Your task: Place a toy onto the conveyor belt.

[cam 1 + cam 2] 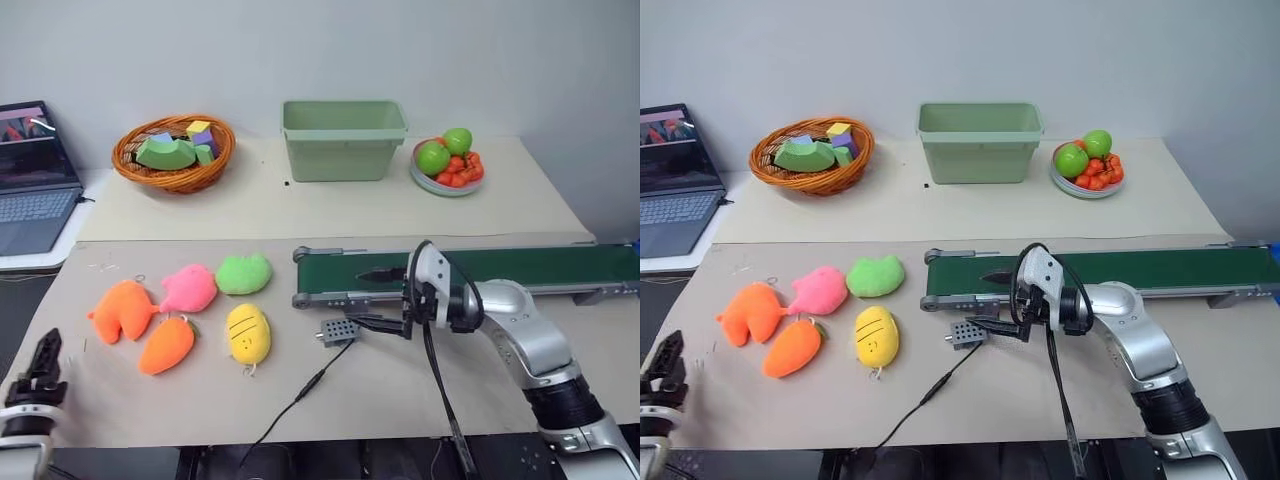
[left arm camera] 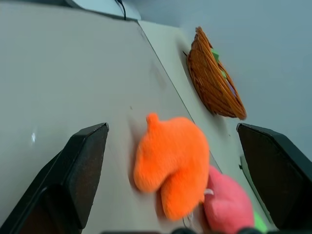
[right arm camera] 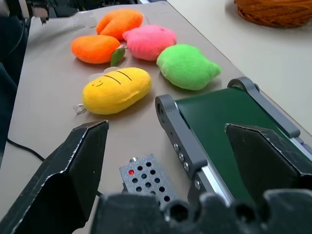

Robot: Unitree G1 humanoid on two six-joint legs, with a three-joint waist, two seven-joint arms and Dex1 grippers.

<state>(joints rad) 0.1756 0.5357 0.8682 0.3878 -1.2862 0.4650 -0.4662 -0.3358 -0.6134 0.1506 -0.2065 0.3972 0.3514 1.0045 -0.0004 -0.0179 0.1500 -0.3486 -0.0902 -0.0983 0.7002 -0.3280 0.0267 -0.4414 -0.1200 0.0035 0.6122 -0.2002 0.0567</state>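
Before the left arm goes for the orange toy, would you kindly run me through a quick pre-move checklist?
1. Left gripper open: ok, its fingers stand wide apart in the left wrist view.
2. Toy free to grasp: not ok, it touches the pink plush on one side.
3. Left gripper lined up with the toy: ok, the toy sits between its fingers in the left wrist view.
4. Conveyor belt has room: ok, its green surface is bare.
5. Right gripper out of the way: ok, it hangs open at the belt's near end.
6. Belt running: cannot tell.
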